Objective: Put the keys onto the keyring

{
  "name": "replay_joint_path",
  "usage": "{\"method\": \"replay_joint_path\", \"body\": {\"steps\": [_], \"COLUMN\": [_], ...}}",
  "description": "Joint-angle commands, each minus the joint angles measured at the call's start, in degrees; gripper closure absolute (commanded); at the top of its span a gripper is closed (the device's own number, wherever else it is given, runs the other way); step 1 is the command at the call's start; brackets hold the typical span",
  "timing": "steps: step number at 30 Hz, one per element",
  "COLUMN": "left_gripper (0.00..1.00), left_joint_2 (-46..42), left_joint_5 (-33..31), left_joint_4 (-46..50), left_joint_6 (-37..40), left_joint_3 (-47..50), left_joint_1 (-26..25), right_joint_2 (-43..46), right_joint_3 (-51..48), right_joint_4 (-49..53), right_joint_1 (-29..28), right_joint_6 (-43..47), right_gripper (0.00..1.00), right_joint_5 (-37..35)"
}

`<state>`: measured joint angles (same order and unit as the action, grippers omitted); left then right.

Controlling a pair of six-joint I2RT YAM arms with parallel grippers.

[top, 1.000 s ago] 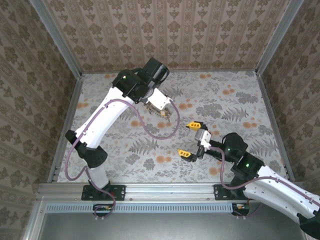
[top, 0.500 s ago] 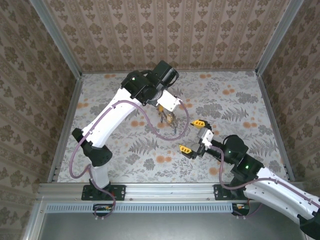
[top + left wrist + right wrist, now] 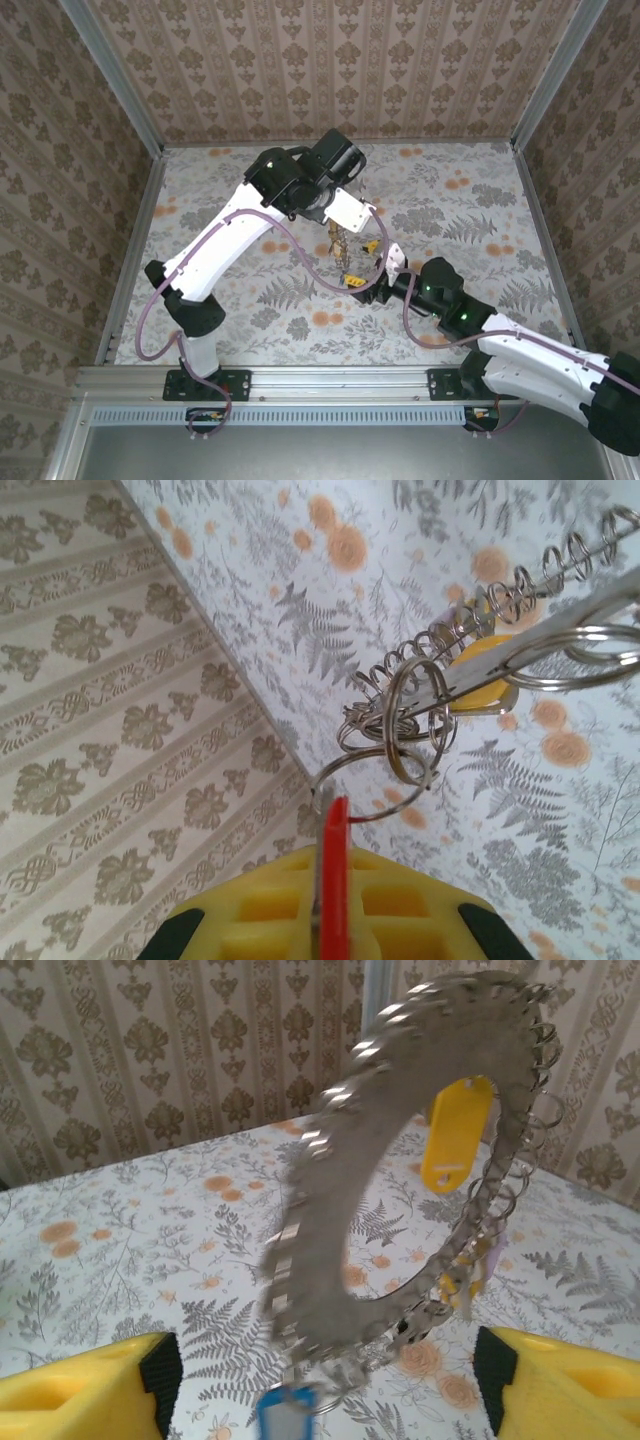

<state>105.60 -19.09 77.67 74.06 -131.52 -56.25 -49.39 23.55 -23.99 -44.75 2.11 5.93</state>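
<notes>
My left gripper [image 3: 333, 900] is shut on the red key [image 3: 334, 855], which stands edge-on between the yellow fingertips. The red key's small split ring links into the keyring [image 3: 545, 635], a silvery loop edged with wire rings that hangs from it. A yellow key [image 3: 482, 675] hangs on the loop. In the top view the left gripper [image 3: 335, 232] holds the keyring [image 3: 345, 258] above the table's middle. My right gripper [image 3: 325, 1390] is open, its yellow fingers [image 3: 80, 1390] on either side of the keyring [image 3: 330, 1210], apart from it. A yellow key [image 3: 455, 1140] and a blue key [image 3: 285, 1415] dangle from the loop.
The floral table [image 3: 470, 200] is boxed in by patterned walls [image 3: 330, 60] at the back and sides. The two arms meet near the table's middle, the right gripper [image 3: 362, 265] just below the left one.
The left arm carried the keyring rightward and nearer. The right gripper moved down and left until its fingers flank the ring, and its fingers have drawn closer together.
</notes>
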Motion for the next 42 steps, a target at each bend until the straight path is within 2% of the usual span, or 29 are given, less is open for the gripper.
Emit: {"method": "replay_joint_path", "body": {"steps": [1, 5, 10, 16, 21, 31, 33, 36, 38, 42], "left_gripper": [1.00, 1.00, 1.00, 1.00, 1.00, 1.00, 1.00, 1.00, 1.00, 1.00], "left_joint_2": [-3.7, -4.0, -4.0, -4.6, -4.7, -7.9, -8.6, -9.3, -9.9, -11.5], "left_joint_5": [3.5, 3.0, 2.3, 2.6, 3.4, 5.0, 5.7, 6.7, 7.9, 9.3], "left_joint_4": [0.3, 0.6, 1.7, 3.3, 6.2, 9.1, 10.0, 11.7, 13.4, 16.0], "left_joint_6": [-3.2, -4.3, -4.9, -5.8, -7.0, -11.7, -12.4, -13.8, -14.8, -17.3], "left_joint_3": [0.2, 0.8, 0.7, 0.8, 1.3, 8.6, 9.7, 10.8, 11.6, 14.8], "left_joint_1": [-0.3, -0.4, -0.4, -0.4, -0.3, 0.5, 0.5, 0.5, 0.4, 0.1], "right_joint_2": [-2.6, -6.4, -7.4, -7.0, -6.7, -5.4, -5.4, -5.5, -5.6, -6.3], "right_joint_3": [1.8, 0.0, -0.1, 0.6, 1.0, 1.9, 2.4, 2.9, 3.4, 5.7], "right_joint_4": [-7.1, -16.6, -20.3, -16.8, -14.3, -6.3, -4.8, -2.8, -1.3, 3.5], "right_joint_1": [0.3, -0.8, -2.6, -2.7, -2.6, -2.4, -2.4, -2.1, -1.9, -1.3], "right_joint_6": [-6.6, -13.2, -12.9, -10.7, -10.5, -11.4, -11.4, -11.8, -12.6, -14.7], "right_gripper": [0.27, 0.33, 0.30, 0.57, 0.67, 0.85, 0.87, 0.97, 0.98, 1.00], "right_joint_5": [-1.4, -2.1, -0.9, -1.5, -0.6, 0.7, 2.0, 4.9, 7.7, 17.8]}}
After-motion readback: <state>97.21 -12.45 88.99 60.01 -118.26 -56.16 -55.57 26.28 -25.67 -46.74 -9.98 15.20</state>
